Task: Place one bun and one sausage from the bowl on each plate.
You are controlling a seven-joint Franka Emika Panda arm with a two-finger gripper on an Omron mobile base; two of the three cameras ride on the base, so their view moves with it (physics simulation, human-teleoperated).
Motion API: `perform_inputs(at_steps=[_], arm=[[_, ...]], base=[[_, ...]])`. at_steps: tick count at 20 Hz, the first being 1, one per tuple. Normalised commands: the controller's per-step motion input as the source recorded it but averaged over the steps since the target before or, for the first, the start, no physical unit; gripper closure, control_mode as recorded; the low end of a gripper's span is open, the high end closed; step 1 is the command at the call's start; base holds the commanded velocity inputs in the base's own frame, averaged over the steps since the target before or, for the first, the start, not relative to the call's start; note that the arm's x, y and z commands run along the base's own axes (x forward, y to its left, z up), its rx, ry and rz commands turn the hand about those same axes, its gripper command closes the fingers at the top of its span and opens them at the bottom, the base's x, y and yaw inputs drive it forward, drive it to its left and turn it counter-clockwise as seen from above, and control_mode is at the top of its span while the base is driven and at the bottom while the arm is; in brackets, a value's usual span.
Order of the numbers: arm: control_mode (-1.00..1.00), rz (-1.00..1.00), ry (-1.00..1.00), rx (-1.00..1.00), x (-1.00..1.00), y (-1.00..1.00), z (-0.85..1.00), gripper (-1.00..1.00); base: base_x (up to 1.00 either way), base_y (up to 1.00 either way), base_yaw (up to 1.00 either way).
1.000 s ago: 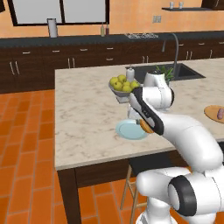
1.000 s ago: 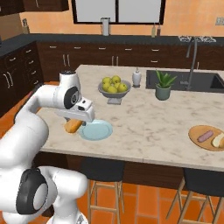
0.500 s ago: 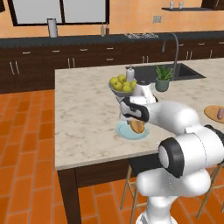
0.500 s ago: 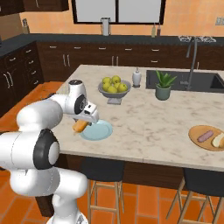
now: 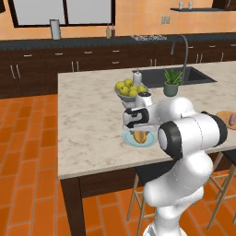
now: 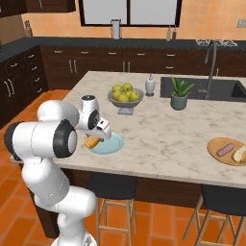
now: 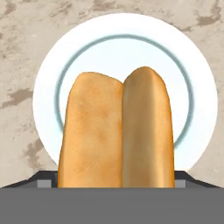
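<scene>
My gripper (image 5: 139, 132) is shut on a golden-brown split bun (image 7: 116, 131) and holds it just above the pale blue plate (image 7: 127, 26) near the counter's front edge. From the right base view the bun (image 6: 92, 141) hangs over the left side of that plate (image 6: 111, 144), with the gripper (image 6: 94, 139) around it. Far right on the counter, the tan wooden plate (image 6: 216, 144) carries a sausage (image 6: 225, 149) and a bun (image 6: 239, 153). The bowl is in view.
A grey footed bowl of yellow-green apples (image 6: 125, 94) stands behind the blue plate. Beside it are a small white bottle (image 6: 150, 85) and a potted plant (image 6: 179, 93) at the sink's edge. Stools (image 6: 113, 190) stand under the counter's front.
The arm has swung the gripper and its bun from the left of the blue plate to a spot over it. The other things have not moved.
</scene>
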Motion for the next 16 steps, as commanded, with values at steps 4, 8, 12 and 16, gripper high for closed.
perform_inputs(at_steps=[4,8,12,16], arm=[[-1.00,-0.06,0.00,0.00,0.43,0.07,-0.15,-1.00],[-1.00,-0.05,0.00,0.00,0.49,0.00,0.00,-1.00],[-1.00,-0.02,0.00,0.00,0.19,0.00,0.01,-1.00],[-1.00,-0.04,0.00,0.00,-0.55,-0.22,0.29,-1.00]], base=[[0.00,0.00,0.00],[0.00,0.00,0.00],[0.00,0.00,0.00],[0.00,0.00,0.00]])
